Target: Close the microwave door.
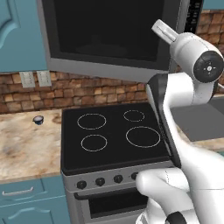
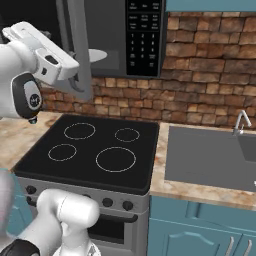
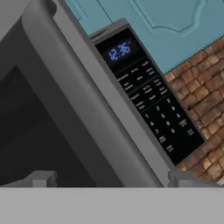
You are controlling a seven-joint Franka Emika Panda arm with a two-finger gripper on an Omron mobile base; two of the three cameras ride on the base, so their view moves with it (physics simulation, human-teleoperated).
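Gripper sat right up against the microwave door, fingertips wide apart in the hand view, so jaws looked spread, holding nothing. Tips straddled the lower part of the door's grey frame edge; contact vs. just off it — couldn't tell. In the right base view the hand was at the outer face of the door, which stood swung partly out from the microwave mounted above the stove. Door still open: white turntable plate showed in the gap past the door edge. In the left base view the door's dark glass faced the camera, grey frame below it, arm wrist at its right end.

Keypad panel with lit clock was just beyond the door edge, brick backsplash and teal cabinet further out.

Handling guess: door is a rigid hinged panel, light to swing, no need to grip. Smooth frame and glass likely slippery, so a flat push is safer than a pinch. Best place to press is the grey frame near the free edge, farthest from the hinge, not the glass. Handle not made out in these views. Risk: fingers sliding off the edge or getting caught between door and keypad side as it shuts.

Sink and faucet to the right of the stove, small cup on the left counter.
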